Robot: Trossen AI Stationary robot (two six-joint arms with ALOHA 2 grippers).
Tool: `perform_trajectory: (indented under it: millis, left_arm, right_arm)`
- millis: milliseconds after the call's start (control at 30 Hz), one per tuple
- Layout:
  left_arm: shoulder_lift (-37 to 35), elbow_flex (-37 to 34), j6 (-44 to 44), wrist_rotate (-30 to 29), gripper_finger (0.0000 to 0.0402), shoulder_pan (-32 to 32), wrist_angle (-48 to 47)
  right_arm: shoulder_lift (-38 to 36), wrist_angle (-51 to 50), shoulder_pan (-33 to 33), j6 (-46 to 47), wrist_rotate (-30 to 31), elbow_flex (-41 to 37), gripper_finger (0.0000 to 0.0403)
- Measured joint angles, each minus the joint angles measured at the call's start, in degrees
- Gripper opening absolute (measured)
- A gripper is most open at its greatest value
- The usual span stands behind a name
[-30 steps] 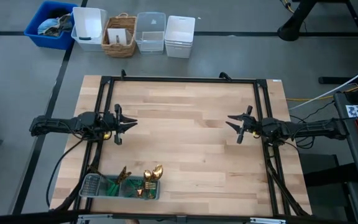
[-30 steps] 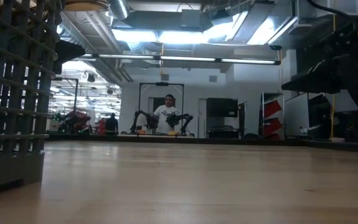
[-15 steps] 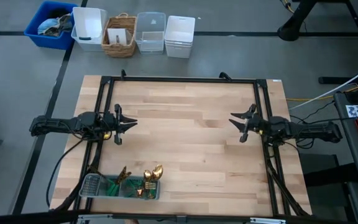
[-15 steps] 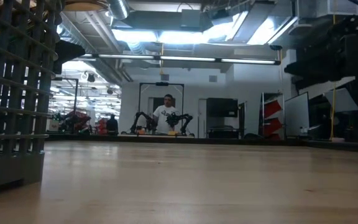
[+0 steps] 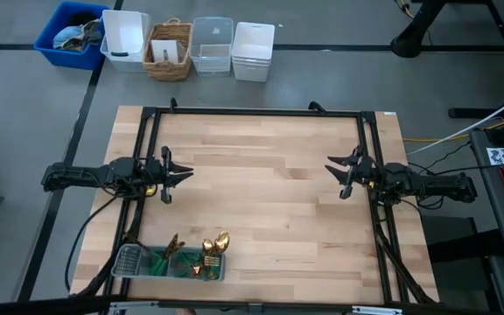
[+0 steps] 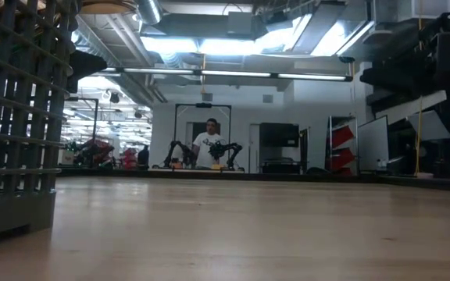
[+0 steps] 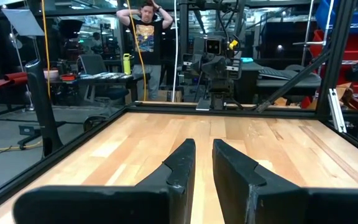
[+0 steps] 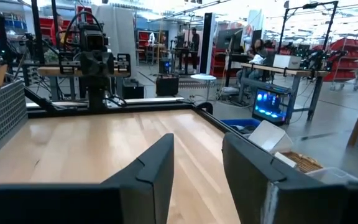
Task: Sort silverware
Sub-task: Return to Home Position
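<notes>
The silverware [image 5: 210, 249], with gold heads and teal handles, sits in the grey mesh tray [image 5: 129, 261] near the table's near-left corner. Its gold heads stick out past the tray's far rim. The tray's mesh wall and some gold heads above it show in the low view [image 6: 14, 117] and the right wrist view [image 8: 2, 118]. My left gripper [image 5: 185, 173] [image 7: 204, 149] hovers at the table's left side, far of the tray, open by a narrow gap. My right gripper [image 5: 332, 172] [image 8: 197, 146] hovers at the right side, open wider. Both point toward the table's middle and hold nothing.
Black frame rails [image 5: 252, 112] border the table. Beyond the far edge stand a blue bin [image 5: 70, 33], white bins [image 5: 254, 48], a wicker basket [image 5: 169, 51] and a clear box [image 5: 212, 44]. A person [image 7: 145, 31] stands beyond the table. Bare wood [image 5: 261, 201] lies between the grippers.
My right gripper has drawn back a little toward the table's right edge. The left arm, the tray and the silverware have kept still.
</notes>
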Motion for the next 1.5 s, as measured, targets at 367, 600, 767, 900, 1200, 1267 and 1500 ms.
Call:
perform_trajectory:
  millis: [367,600,767,900,1200,1267,1500]
  left_arm:
    - [0.0,0.0,0.0,0.0,0.0047,0.0,0.0]
    - [0.0,0.0,0.0,0.0,0.0047,0.0,0.0]
    - [0.0,0.0,0.0,0.0,0.0047,0.0,0.0]
    - [0.0,0.0,0.0,0.0,0.0047,0.0,0.0]
    - [0.0,0.0,0.0,0.0,0.0047,0.0,0.0]
    - [0.0,0.0,0.0,0.0,0.0047,0.0,0.0]
    - [0.0,0.0,0.0,0.0,0.0047,0.0,0.0]
  right_arm:
    - [0.0,0.2,-5.2,0.0,0.0,0.0,0.0136]
    - [0.0,0.3,-6.7,0.0,0.0,0.0,0.0136]
    - [0.0,0.3,-6.7,0.1,0.0,0.0,0.0136]
    - [0.0,-0.2,-6.7,0.2,-0.8,0.0,0.0136]
    - [0.0,-1.4,-6.7,0.2,-4.5,0.1,0.0136]
    - [0.0,-1.4,-6.7,0.2,-4.5,0.1,0.0136]
    - [0.0,-0.7,-6.7,0.2,-4.5,0.0,0.0136]
